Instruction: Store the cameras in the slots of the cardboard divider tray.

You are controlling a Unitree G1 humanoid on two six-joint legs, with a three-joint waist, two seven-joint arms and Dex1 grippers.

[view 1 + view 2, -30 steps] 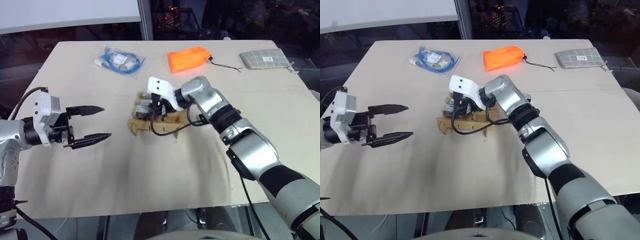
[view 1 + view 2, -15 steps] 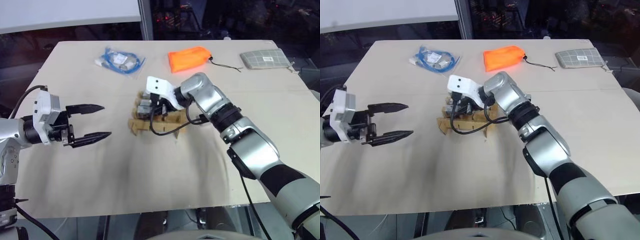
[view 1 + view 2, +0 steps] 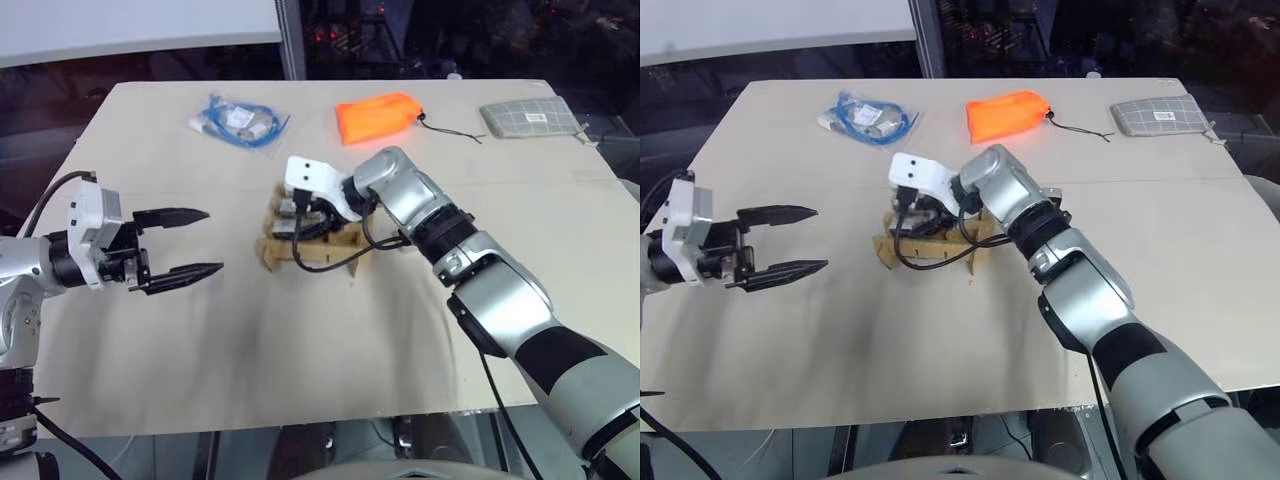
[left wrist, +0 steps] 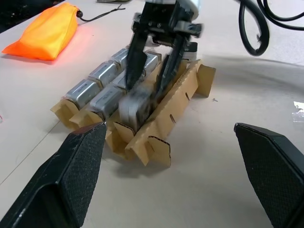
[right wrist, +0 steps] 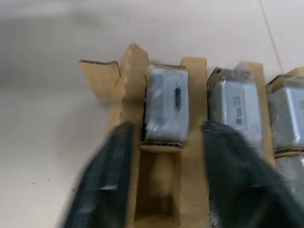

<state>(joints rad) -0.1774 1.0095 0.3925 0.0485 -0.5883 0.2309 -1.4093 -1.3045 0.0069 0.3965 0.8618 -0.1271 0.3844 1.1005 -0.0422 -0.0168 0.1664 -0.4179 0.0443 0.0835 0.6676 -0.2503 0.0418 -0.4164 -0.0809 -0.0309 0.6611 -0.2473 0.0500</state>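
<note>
L pincer (image 3: 190, 243): fingers spread wide, empty, hovering over bare surface (image 3: 300, 340), well apart from the tray, pointing toward it.

Centre: cardboard divider tray (image 4: 161, 118) sits mid-surface, long tabs sticking out at the ends. Several cameras (image 4: 102, 73) already lie in the slots of the far rows, side by side. One more camera (image 5: 164, 102) sits in the end slot of the nearest row, looks tipped, not fully down; the slot next to it is empty.

R pincer (image 4: 152, 64): directly above that camera, fingers (image 5: 102, 180) parted, one each side of it and not clamped on it, so it reads as let go.

Far edge of surface, L to R: blue cable bag (image 3: 238, 121), orange pouch (image 3: 378, 117), grey checked pouch (image 3: 528, 117). None involved.

Handling, my guess: cameras are rigid, compact, prob. some weight for size; smooth metal sides could slip, so pinch the two flat long faces, keep off the lens face. Tray is light card, walls flex, whole thing may slide or tip if pushed sideways. Press straight down to seat the tipped one.
</note>
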